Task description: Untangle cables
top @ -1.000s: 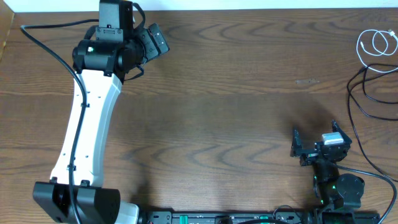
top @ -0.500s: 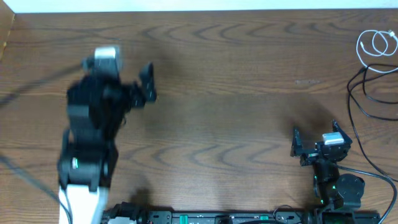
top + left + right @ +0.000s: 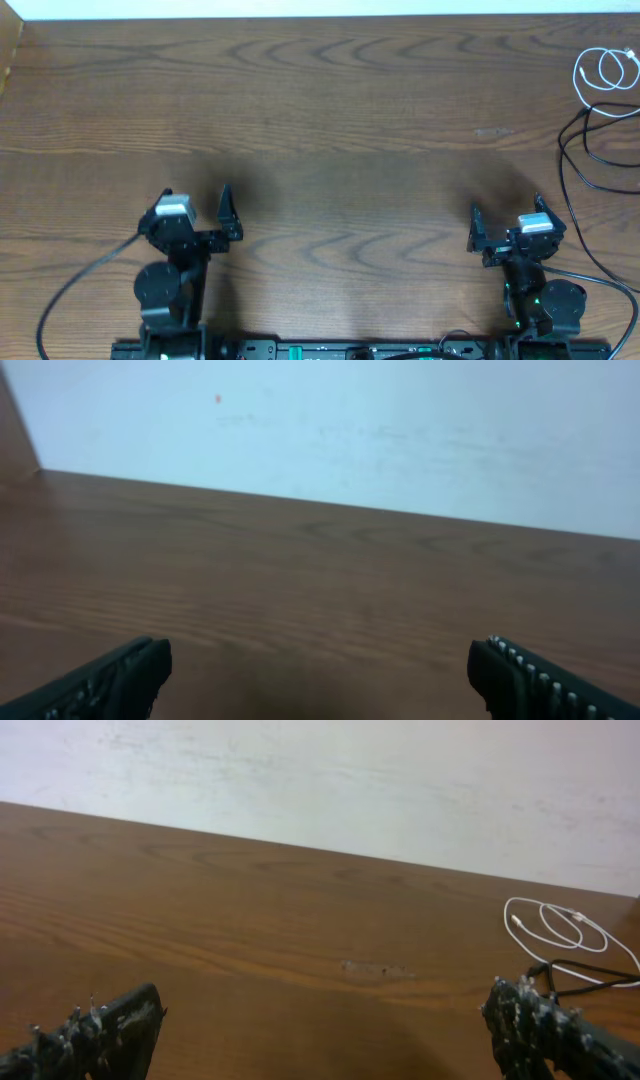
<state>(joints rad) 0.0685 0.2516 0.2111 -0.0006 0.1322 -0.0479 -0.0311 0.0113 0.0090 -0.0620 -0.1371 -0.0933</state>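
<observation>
The white cable (image 3: 606, 70) lies in a small coil at the table's far right corner; it also shows in the right wrist view (image 3: 556, 924). The black cable (image 3: 585, 148) loops just in front of it along the right edge, and a bit of it shows in the right wrist view (image 3: 578, 967). The two lie close together; I cannot tell if they cross. My left gripper (image 3: 190, 212) is open and empty at the near left, and its wrist view (image 3: 320, 680) shows only bare wood and the pale wall. My right gripper (image 3: 507, 220) is open and empty at the near right (image 3: 320, 1035), with the black cable just to its right.
The brown wooden table (image 3: 340, 120) ends at a pale wall along the far edge. A thicker black robot wire (image 3: 75, 285) curves by the left arm's base, and another (image 3: 600, 275) runs by the right arm's base.
My left arm has pulled back from the far left of the table to the near edge, with its gripper open. The right arm and the cables have not moved.
</observation>
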